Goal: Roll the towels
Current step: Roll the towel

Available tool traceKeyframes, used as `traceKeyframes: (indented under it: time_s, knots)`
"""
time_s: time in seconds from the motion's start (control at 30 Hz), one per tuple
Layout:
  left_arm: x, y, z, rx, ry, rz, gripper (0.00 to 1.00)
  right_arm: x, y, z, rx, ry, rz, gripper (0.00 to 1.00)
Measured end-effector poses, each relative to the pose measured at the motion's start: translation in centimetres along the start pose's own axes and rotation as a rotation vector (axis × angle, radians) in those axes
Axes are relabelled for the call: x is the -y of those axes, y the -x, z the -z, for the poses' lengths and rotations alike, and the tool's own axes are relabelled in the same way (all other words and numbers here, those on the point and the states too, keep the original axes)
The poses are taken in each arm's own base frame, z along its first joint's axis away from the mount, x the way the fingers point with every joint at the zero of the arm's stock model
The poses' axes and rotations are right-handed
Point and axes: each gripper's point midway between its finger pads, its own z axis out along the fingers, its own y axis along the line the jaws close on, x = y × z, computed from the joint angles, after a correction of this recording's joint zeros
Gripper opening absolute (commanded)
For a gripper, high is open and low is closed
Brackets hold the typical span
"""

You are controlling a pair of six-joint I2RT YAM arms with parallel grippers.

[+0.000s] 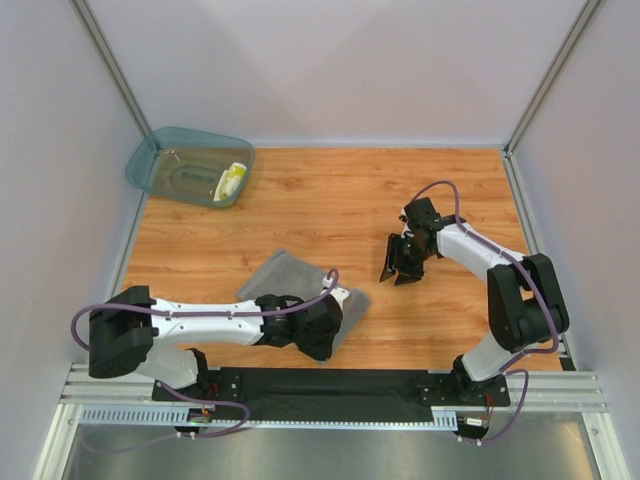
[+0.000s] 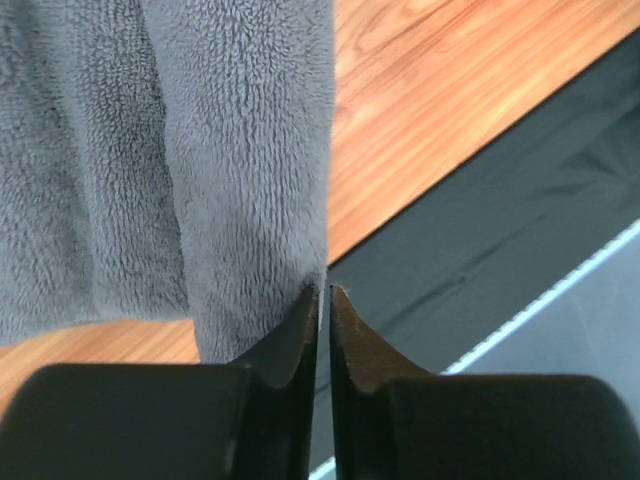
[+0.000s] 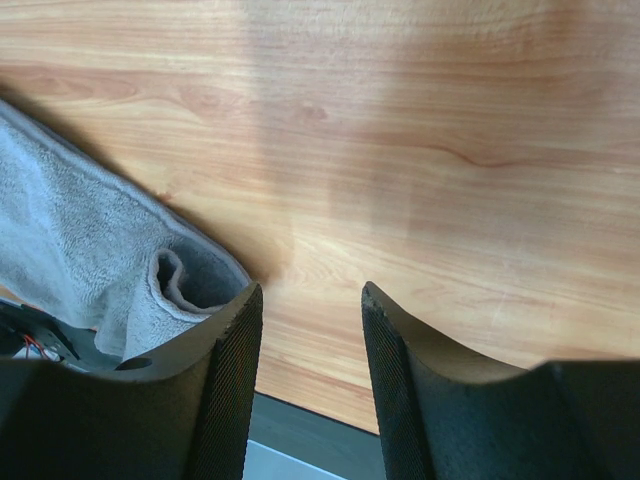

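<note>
The grey towel [image 1: 285, 278] lies partly folded on the wooden table, near the front, left of centre. My left gripper [image 1: 318, 335] sits at its near right end. In the left wrist view the jaws of that gripper [image 2: 325, 290] are nearly together and pinch the very edge of the grey towel [image 2: 240, 150], which runs away from the tips. My right gripper [image 1: 400, 270] hovers open over bare wood to the right of the towel. In the right wrist view this gripper [image 3: 310, 290] holds nothing, and a curled corner of the grey towel [image 3: 80, 240] lies beside its left finger. The small yellow-and-white cloth [image 1: 232, 182] rests inside the tub.
A translucent teal tub [image 1: 160, 160] stands at the back left corner of the table. The black base rail [image 1: 330, 385] runs along the near edge, just in front of the left gripper. Walls close in the table on three sides.
</note>
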Motion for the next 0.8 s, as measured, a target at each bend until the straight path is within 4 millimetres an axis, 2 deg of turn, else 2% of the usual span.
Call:
traceKeyframes:
  time_s: [0.07, 0.27, 0.53, 0.8]
  knots:
    - [-0.5, -0.7, -1.0, -0.028, 0.019, -0.011, 0.27, -0.1, -0.2, 0.3, 0.008, 0.009, 0.002, 0.46]
    - [-1.3, -1.7, -2.5, -0.058, 0.075, -0.042, 0.37, -0.4, -0.7, 1.0, 0.016, 0.031, 0.007, 0.46]
    - [-1.4, -0.7, -1.2, -0.018, 0.248, -0.149, 0.38, -0.9, -0.7, 2.0, 0.042, 0.052, 0.015, 0.46]
    - [0.4, 1.5, 1.3, 0.054, 0.377, -0.267, 0.41, -1.0, -1.0, 2.2, 0.047, 0.059, 0.019, 0.46]
